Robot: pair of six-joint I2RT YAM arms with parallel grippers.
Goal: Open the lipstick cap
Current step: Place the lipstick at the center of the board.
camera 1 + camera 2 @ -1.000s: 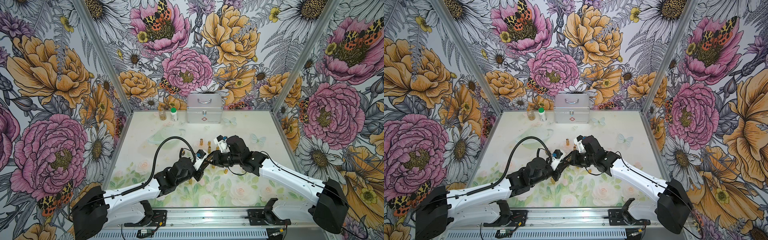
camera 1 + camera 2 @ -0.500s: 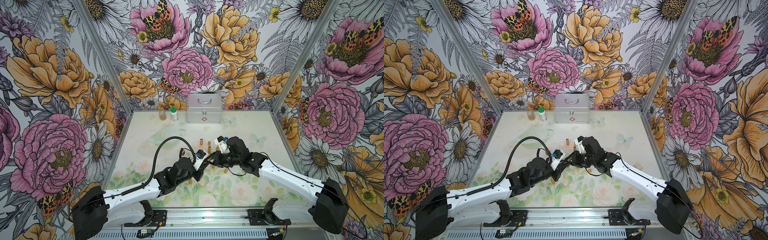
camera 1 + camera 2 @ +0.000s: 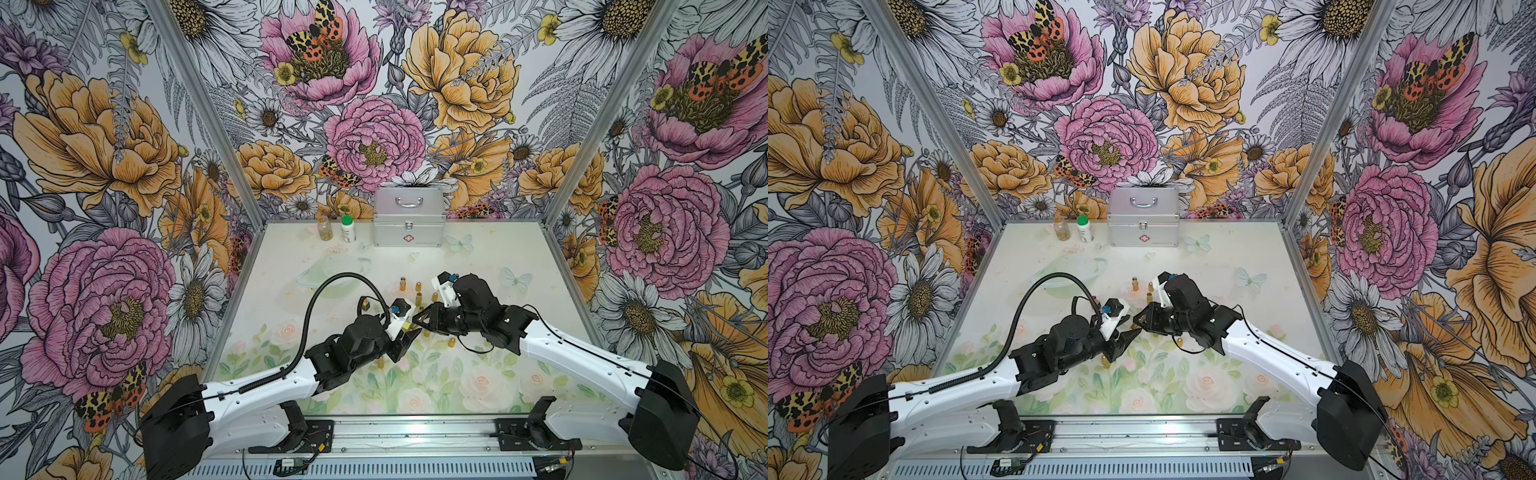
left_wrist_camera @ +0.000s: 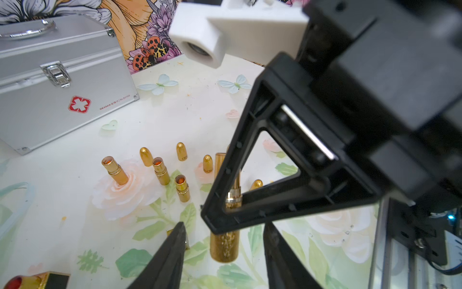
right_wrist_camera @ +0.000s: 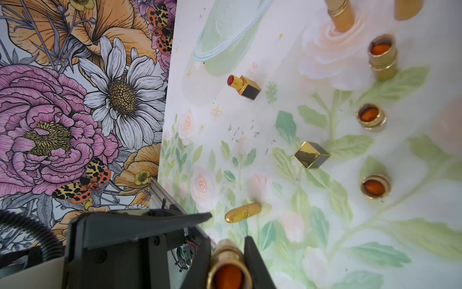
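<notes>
The right gripper [image 5: 226, 247] pinches a gold lipstick [image 5: 228, 269] over the middle of the table [image 3: 478, 257]. Its orange tip shows. The left gripper [image 4: 224, 225] is spread, one finger each side of the glittery end, not touching it.

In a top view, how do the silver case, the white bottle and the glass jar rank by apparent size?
1. silver case
2. white bottle and glass jar: they look nearly alike, so unranked.
</notes>
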